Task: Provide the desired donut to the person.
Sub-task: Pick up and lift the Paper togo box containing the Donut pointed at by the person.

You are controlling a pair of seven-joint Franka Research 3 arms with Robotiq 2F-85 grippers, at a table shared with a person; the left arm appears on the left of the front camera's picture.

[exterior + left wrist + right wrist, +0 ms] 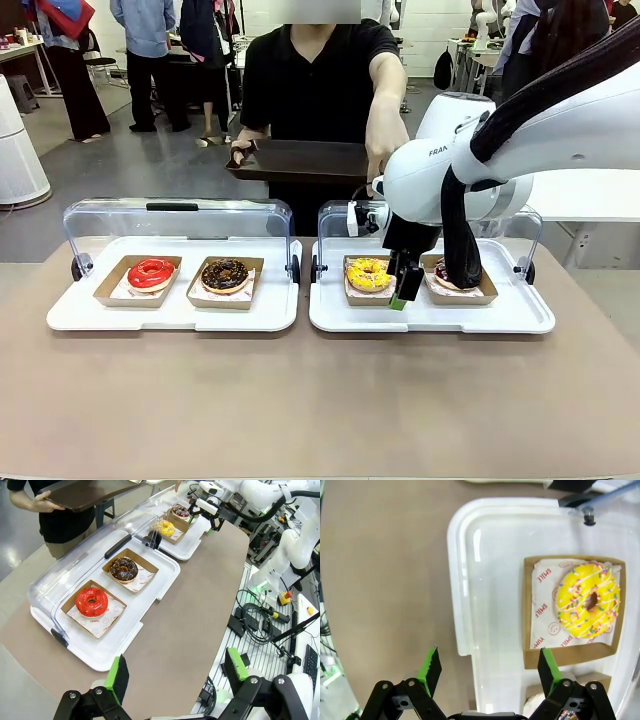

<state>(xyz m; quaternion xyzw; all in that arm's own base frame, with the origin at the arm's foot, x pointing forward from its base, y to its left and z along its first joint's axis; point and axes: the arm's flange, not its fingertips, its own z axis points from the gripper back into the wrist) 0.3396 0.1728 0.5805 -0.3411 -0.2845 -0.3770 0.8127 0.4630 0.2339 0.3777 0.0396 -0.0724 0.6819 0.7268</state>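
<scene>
Donuts: 4 on the tabletop, each in a shallow brown cardboard box lined with white printed paper, 2 boxes per white plastic tray.
- Left tray: a glossy red donut and a chocolate donut with a bumpy topping.
- Right tray: a yellow donut with white drizzle and coloured sprinkles. Beside it sits a dark donut, half hidden by the arm's black cable sleeve.
- Which donut is wanted: cannot tell.

Both trays have clear hinged lids with black handles, standing raised at the far side.

The person stands across the tabletop and holds a flat dark brown serving tray in both hands.

Right gripper: low over the right tray, between its 2 boxes. Jaws spread wide, nothing in them.

The right wrist view looks straight down and shows "SMILE" print on the paper under the yellow donut. The right gripper there is over the tray's rim.

The left wrist view shows the left gripper above the tabletop's near edge, jaws wide apart and empty.
</scene>
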